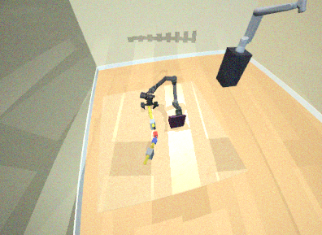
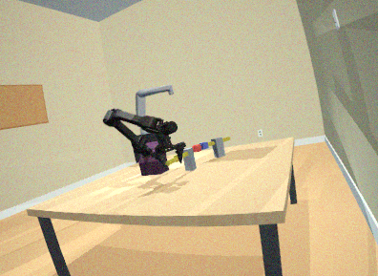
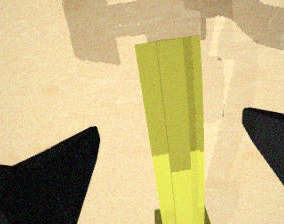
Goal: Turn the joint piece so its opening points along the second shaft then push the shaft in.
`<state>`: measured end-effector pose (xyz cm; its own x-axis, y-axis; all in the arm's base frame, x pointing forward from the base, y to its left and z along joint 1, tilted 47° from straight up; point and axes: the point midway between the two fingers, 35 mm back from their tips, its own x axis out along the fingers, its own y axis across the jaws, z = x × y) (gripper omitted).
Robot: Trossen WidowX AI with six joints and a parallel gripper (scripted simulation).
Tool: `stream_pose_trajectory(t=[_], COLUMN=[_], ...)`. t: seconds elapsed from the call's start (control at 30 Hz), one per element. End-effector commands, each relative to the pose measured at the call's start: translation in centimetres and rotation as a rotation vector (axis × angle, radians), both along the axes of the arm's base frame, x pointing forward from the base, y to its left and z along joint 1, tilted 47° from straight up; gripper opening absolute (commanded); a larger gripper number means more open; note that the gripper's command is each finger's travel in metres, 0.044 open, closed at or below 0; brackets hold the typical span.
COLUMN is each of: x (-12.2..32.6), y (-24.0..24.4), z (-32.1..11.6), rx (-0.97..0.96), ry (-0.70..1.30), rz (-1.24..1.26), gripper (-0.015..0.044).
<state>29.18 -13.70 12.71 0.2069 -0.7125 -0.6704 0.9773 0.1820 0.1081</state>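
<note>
The yellow second shaft (image 1: 150, 113) (image 2: 173, 160) (image 3: 174, 100) sticks out of the near grey block (image 1: 152, 124) (image 2: 190, 159) toward the arm. My gripper (image 1: 150, 106) (image 3: 169, 124) is open over this shaft's outer end, a finger on each side, with nothing held. In the wrist view, the shaft runs up between the fingertips with gaps on both sides. The red part (image 1: 155, 134) (image 2: 197, 148) and blue part (image 1: 154, 141) (image 2: 204, 145) of the joint sit between the blocks. The fixed shaft (image 1: 145, 160) (image 2: 226, 138) passes through the far grey block (image 1: 150, 154) (image 2: 219, 148). Whether the second shaft is inside the opening is too small to tell.
The arm's dark base (image 1: 177, 121) (image 2: 154, 167) stands on the wooden table (image 1: 122, 188) (image 2: 229, 192) beside the blocks. A grey arm on a black pedestal (image 1: 233, 67) stands away from the work. Shadows of the arm lie across the table.
</note>
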Motion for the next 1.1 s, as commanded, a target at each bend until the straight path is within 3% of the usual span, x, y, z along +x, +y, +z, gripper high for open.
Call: stream_pose_trajectory(t=[0.0,0.07,0.5,0.9,1.07], x=[0.07,0.09,0.09,0.09,0.09], y=[-0.35,-0.42,-0.42,-0.42,-0.42], z=[-0.67,-0.74,-0.74,-0.74,-0.74], rx=[0.004,0.004,0.004,0.004,0.004], ry=[0.007,0.007,0.007,0.007,0.007], rz=[0.004,0.004,0.004,0.004,0.004], gripper=[0.0440,0.0440,0.0102,0.0102,0.0069])
